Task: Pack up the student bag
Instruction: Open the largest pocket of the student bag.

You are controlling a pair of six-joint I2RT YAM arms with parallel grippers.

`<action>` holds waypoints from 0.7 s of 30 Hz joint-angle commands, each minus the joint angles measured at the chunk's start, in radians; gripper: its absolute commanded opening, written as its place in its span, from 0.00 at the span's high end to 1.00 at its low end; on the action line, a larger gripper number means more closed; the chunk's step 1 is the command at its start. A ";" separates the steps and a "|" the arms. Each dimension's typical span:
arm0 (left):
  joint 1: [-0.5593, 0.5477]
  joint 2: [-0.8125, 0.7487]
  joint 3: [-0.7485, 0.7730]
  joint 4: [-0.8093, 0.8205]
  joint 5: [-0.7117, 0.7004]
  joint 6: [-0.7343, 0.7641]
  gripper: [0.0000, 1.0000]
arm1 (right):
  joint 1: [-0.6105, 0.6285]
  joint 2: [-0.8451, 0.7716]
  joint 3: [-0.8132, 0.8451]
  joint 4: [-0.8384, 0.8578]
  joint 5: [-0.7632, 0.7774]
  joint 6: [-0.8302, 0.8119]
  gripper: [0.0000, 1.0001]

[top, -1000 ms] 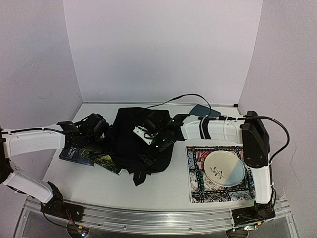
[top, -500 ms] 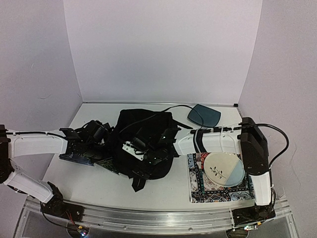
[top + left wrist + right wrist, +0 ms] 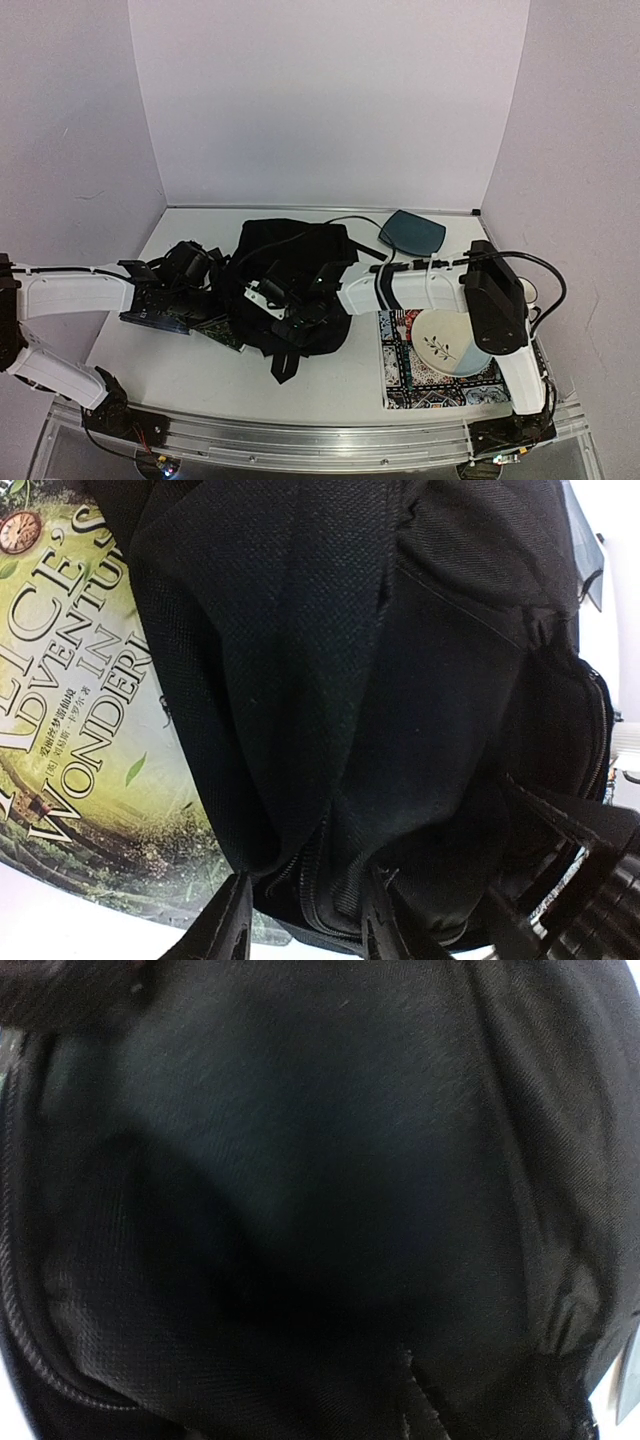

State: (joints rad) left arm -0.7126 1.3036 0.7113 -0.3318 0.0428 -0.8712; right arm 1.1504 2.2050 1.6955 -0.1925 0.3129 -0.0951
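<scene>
The student bag [image 3: 290,270], a soft black backpack with loose straps, lies crumpled in the middle of the table. My left gripper [image 3: 220,285] sits at its left edge. In the left wrist view its fingers [image 3: 228,928] flank a zippered fold of the bag [image 3: 400,700], and my left gripper [image 3: 305,930] is open around that fold. My right gripper [image 3: 290,322] is stretched across and pressed down into the bag's near side. The right wrist view shows only black bag fabric [image 3: 300,1160], so its jaws are hidden.
An Alice in Wonderland book [image 3: 70,740] lies partly under the bag's left side [image 3: 218,332], beside a dark blue book [image 3: 150,318]. A pale plate [image 3: 445,345] rests on a patterned placemat [image 3: 400,385] at the right. A dark teal plate [image 3: 412,232] sits at the back.
My right arm has swung left and toward the near edge, pushing into the bag, and the teal plate behind it has come into view. My left gripper has stayed at the bag's left edge.
</scene>
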 commanded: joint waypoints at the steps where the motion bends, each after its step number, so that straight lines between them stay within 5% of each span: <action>1: 0.017 -0.051 -0.004 0.016 0.011 0.008 0.58 | -0.043 -0.071 0.030 -0.021 0.025 0.004 0.63; 14: 0.080 -0.067 0.026 -0.005 0.008 0.024 0.42 | -0.145 -0.217 0.049 -0.021 0.024 0.172 1.00; 21: 0.159 -0.105 -0.003 -0.044 0.030 -0.018 0.26 | -0.192 -0.202 0.113 -0.021 0.067 0.275 1.00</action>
State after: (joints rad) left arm -0.5919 1.2545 0.7116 -0.3489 0.0595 -0.8674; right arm 0.9785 2.0308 1.7524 -0.1891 0.3277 0.0985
